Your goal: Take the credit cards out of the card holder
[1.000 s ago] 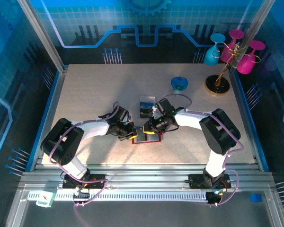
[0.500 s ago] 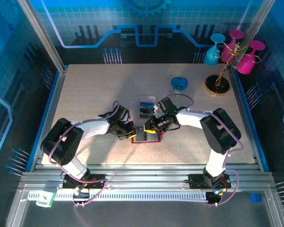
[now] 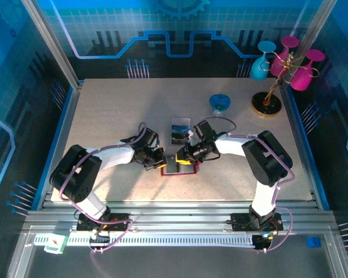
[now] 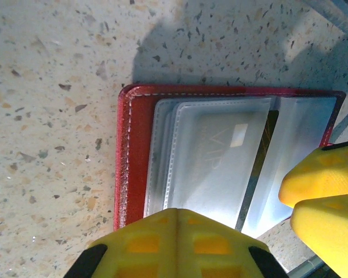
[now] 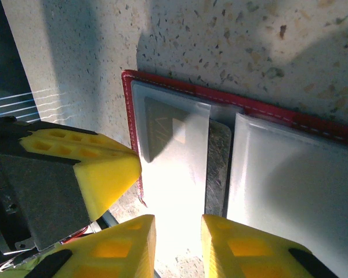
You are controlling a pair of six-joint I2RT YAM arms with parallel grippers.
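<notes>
On the table point(image 3: 104, 116), the closed left gripper point(image 4: 177, 215) pins the card holder point(image 4: 127, 145) while the right gripper point(image 5: 177, 223), slightly parted and empty, risks pinching sleeve point(image 5: 174, 145), not credit card point(image 5: 218, 168).

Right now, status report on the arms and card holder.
Left gripper shut, at edge of red card holder. Right gripper slightly open over its pockets. One card in a pocket; blue-and-dark card out on the table.

Card holder point(image 3: 177, 167) beneath right tool point(image 3: 183, 156)
</notes>
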